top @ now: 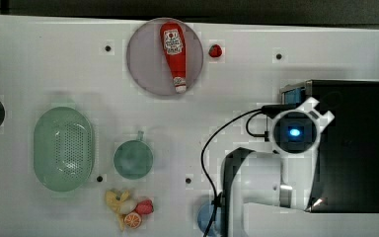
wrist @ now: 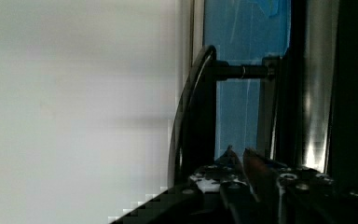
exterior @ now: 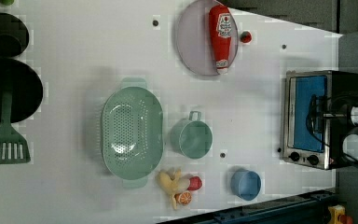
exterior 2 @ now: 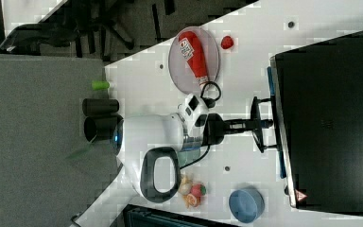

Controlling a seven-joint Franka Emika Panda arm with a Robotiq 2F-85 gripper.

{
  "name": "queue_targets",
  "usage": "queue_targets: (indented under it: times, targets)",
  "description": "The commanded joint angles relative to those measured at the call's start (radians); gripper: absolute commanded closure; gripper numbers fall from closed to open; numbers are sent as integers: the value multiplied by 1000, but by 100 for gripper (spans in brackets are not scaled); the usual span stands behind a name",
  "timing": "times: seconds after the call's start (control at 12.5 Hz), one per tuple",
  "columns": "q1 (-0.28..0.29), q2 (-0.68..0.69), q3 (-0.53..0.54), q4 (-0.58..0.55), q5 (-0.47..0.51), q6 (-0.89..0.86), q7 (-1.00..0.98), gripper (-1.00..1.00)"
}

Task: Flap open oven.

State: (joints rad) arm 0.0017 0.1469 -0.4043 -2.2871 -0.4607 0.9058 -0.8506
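1. The oven (exterior 2: 331,118) stands at the right view's right edge of the white table (exterior 2: 246,42), its blue glass door (exterior: 310,112) closed and upright;
2. The gripper (exterior 2: 264,124) points steeply down at the door's front; its fingers pinch the bar handle (wrist: 193,107).

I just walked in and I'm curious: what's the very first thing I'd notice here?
The white robot arm reaching across the table, its tool at the handle of the big black oven on the right view's right. Next, the red ketchup bottle lying on a round plate.
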Motion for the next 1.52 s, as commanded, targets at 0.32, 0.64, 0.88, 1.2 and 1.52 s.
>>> queue_targets:
  times: [0.32, 0.64, 0.88, 1.2, 1.52]
  targets:
    - [90, 80, 112, -47, -156, -10, 390, 65]
    - [142, 181, 146, -35, -318, -16, 610, 65]
    - [194, 272, 154, -6, -405, -42, 799, 65]
    - [233, 372, 159, 43, -408, -38, 836, 65]
    - [233, 321, 160, 90, -366, -4, 857, 65]
